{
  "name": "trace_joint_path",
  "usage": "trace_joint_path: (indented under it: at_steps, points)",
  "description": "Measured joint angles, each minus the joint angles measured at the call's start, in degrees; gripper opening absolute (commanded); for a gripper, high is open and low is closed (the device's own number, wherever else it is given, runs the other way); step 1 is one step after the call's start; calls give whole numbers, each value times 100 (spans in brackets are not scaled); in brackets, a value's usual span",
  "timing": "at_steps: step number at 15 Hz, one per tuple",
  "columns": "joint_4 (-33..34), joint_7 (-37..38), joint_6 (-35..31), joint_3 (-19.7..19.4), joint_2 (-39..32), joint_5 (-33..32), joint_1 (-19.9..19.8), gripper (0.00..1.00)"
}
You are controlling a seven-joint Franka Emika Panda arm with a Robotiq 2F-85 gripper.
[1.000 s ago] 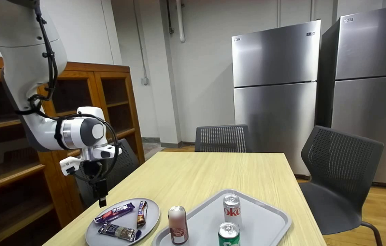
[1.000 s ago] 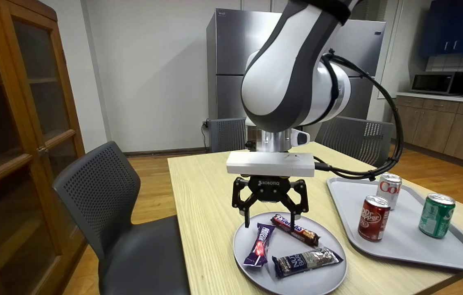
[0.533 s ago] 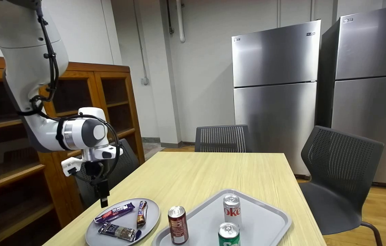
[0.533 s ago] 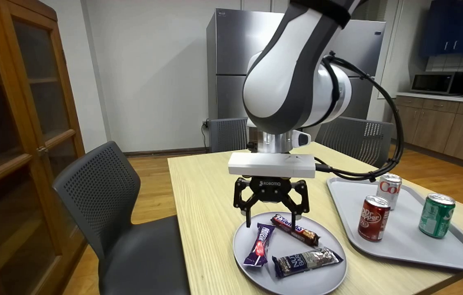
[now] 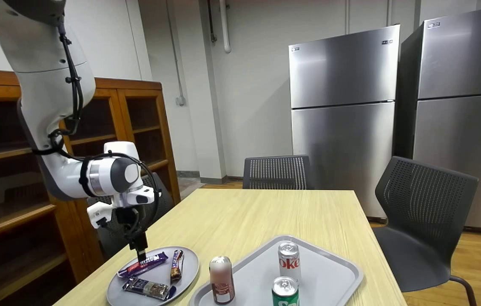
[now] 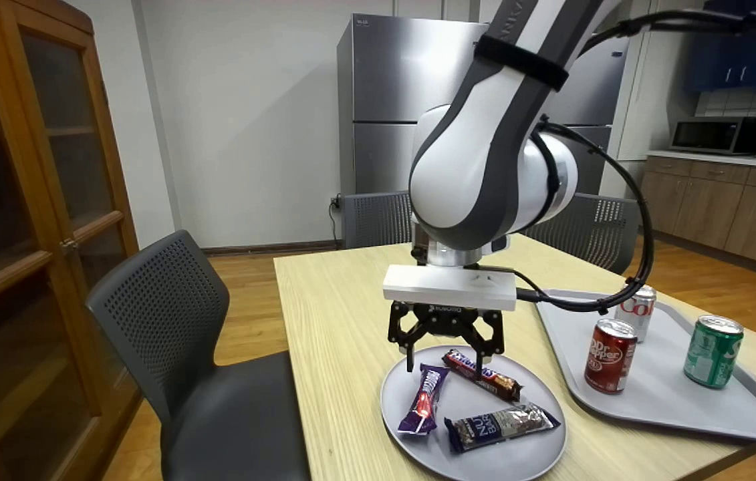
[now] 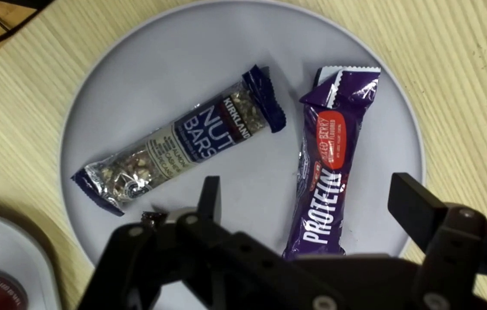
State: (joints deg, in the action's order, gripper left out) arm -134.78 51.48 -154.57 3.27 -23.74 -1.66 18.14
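Note:
My gripper (image 6: 444,369) is open and empty, pointing down above the grey round plate (image 6: 525,462). It also shows in an exterior view (image 5: 141,256). A purple protein bar (image 7: 329,150) lies on the plate, between the open fingers as seen in the wrist view; its lower end is hidden by the gripper. The fingers do not appear to touch it. A Kirkland nut bar (image 7: 183,146) lies beside it, to the left of the protein bar in the wrist view. A Snickers bar (image 6: 484,375) lies on the plate too; it is mostly hidden behind a finger in the wrist view.
A grey tray (image 6: 658,395) stands beside the plate on the wooden table (image 5: 266,212). It bears a Dr Pepper can (image 6: 610,357), a silver Coke can (image 5: 289,260) and a green can (image 6: 713,353). Dark chairs (image 6: 164,347) surround the table. A wooden cabinet (image 5: 146,123) stands behind the arm.
My gripper has moved down, and to the right in an exterior view, closer over the protein bar. The fingers stay open. The bars, plate, tray and cans have not moved.

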Motion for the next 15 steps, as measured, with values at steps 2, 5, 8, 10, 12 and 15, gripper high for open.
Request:
trace_joint_path:
  at_steps: [2, 5, 8, 10, 12, 15]
  points:
    - [60, 0, -140, -58, -132, -3, 59, 100]
    - [193, 0, -271, -160, -337, -3, 166, 100]
    - [346, 0, -325, -236, -532, -3, 239, 100]
    - [448, 0, -331, -281, -642, -3, 280, 100]
    - [531, 0, -331, -308, -732, 1, 300, 100]
    - [628, 0, -331, -320, -838, 2, 305, 100]
